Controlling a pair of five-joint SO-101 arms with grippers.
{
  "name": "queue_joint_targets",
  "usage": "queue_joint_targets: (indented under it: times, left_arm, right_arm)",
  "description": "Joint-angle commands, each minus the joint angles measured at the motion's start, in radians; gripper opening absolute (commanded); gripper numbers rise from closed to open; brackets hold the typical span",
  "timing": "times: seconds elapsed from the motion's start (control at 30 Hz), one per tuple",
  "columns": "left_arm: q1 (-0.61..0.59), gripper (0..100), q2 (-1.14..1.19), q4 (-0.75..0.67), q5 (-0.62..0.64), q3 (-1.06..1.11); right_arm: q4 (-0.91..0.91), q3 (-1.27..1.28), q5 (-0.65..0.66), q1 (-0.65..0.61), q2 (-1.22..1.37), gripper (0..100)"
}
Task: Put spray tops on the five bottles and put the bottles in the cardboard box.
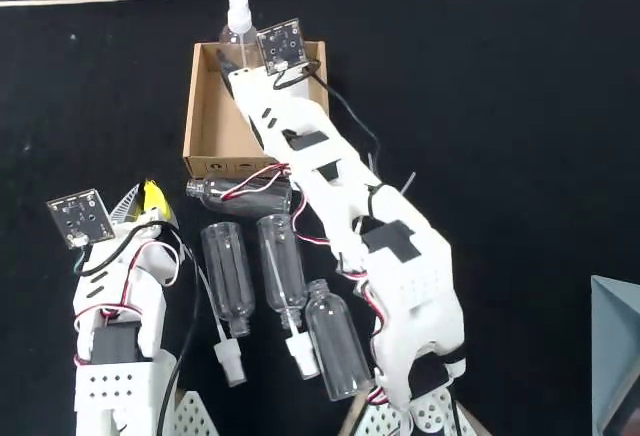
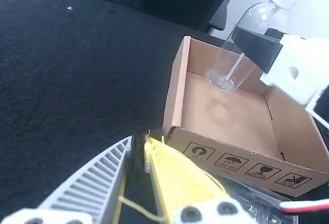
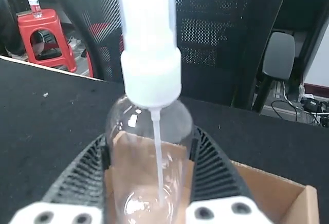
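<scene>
My right gripper (image 1: 240, 59) is shut on a clear bottle (image 1: 238, 41) with a white spray top (image 3: 149, 54), held upright at the far side of the cardboard box (image 1: 205, 116). In the left wrist view the bottle (image 2: 241, 39) has its base low inside the box (image 2: 175, 95), and I cannot tell whether it touches the floor. The fingers (image 3: 85, 167) press on both sides of the bottle (image 3: 149, 126). My left gripper (image 1: 145, 201) is shut and holds nothing, resting left of the box's near corner, with its tips (image 2: 138, 141) together.
Just in front of the box an uncapped bottle (image 1: 240, 194) lies sideways. Nearer me lie two bottles (image 1: 228, 276) (image 1: 283, 266) with spray tops (image 1: 230, 361) (image 1: 303, 354) at their near ends, and a third bottle (image 1: 337, 346) beside the right arm's base.
</scene>
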Motion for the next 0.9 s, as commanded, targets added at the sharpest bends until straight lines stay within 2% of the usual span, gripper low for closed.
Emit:
queue_joint_targets:
  times: [0.0, 0.57, 0.7, 0.87]
  left_arm:
    - [-0.010, 4, -0.014, -0.005, -0.009, 0.024]
    - [-0.007, 4, -0.014, -0.005, -0.009, 0.024]
    - [-0.005, 4, -0.014, -0.003, -0.009, 0.024]
    - [-0.004, 4, -0.014, 0.000, -0.009, 0.024]
  right_arm:
    - [-0.031, -0.101, -0.003, 0.026, -0.001, 1.2]
    - [-0.031, -0.283, 0.000, 0.009, 0.170, 1.2]
    - [-0.031, -0.305, 0.077, -0.002, 0.202, 1.2]
    - [-0.031, -0.357, 0.086, -0.002, 0.252, 1.2]
